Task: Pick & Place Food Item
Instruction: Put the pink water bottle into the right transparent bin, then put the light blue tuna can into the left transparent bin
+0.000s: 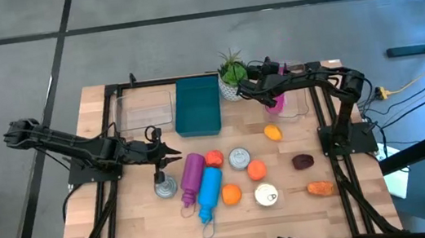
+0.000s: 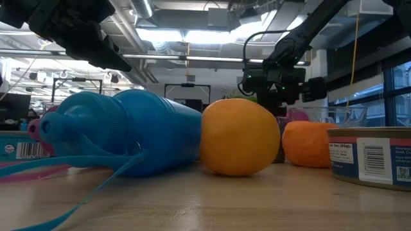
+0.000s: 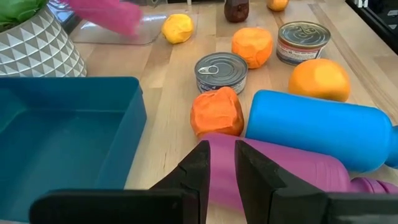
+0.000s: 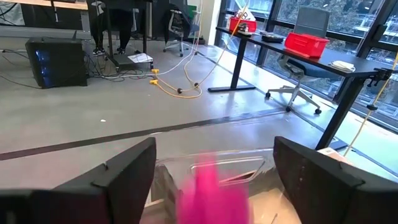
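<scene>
My right gripper (image 1: 248,90) (image 4: 214,155) is open wide at the far side of the table, beside the potted plant (image 1: 231,74). A pink item (image 4: 208,193) (image 1: 275,104) shows blurred below and between its fingers without touching them, at a clear container (image 1: 296,98). Whether the item rests in the container, I cannot tell. My left gripper (image 1: 169,151) (image 3: 222,165) hovers open with a narrow gap, just left of the purple bottle (image 1: 192,172) (image 3: 280,171), which lies on its side.
A teal bin (image 1: 197,106) and a second clear container (image 1: 145,110) stand at the far side. The middle of the table holds a blue bottle (image 1: 210,193), three cans (image 1: 239,158), orange fruits (image 1: 256,168), a yellow one (image 1: 273,133) and a dark one (image 1: 303,160).
</scene>
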Robot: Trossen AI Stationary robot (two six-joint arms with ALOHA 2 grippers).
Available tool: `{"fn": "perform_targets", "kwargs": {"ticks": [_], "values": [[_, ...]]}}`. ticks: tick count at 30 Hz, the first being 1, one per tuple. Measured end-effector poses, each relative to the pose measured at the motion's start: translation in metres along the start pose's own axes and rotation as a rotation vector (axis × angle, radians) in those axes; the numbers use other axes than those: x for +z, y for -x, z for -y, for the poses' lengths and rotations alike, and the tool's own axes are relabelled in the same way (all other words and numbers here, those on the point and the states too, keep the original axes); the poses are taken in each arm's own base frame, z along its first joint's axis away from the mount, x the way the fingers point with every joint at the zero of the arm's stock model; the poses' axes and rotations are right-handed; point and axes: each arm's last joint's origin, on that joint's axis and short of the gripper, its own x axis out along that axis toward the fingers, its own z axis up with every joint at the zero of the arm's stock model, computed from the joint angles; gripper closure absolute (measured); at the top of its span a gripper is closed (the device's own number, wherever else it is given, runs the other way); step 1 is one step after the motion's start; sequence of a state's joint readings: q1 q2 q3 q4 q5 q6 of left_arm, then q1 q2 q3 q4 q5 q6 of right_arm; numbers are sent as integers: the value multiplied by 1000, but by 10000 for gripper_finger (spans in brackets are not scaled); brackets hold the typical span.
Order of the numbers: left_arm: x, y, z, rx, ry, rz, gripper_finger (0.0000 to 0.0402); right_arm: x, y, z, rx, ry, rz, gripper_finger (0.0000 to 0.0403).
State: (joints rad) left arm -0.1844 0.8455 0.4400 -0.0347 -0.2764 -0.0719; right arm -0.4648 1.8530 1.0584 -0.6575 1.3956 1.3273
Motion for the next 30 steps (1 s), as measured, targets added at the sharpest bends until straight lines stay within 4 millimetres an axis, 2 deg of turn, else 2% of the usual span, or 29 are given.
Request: {"fn": "perform_targets", "kwargs": {"ticks": [9, 15, 20, 25, 30], "values": [[-1, 0, 0, 2, -2, -7, 336, 1, 0, 1, 0, -35, -3, 73], [-2, 0, -1, 22, -6, -14, 335, 21, 8, 9, 31, -67, -21, 73], [-1, 0, -1, 22, -9, -13, 339, 47, 33, 19, 103, 9, 25, 73], [-1, 0, -1, 23, -9, -12, 335, 78, 67, 29, 213, 116, 66, 73], [0, 0, -1, 23, -9, -1, 335, 101, 107, 31, 460, 296, 11, 80]]}}
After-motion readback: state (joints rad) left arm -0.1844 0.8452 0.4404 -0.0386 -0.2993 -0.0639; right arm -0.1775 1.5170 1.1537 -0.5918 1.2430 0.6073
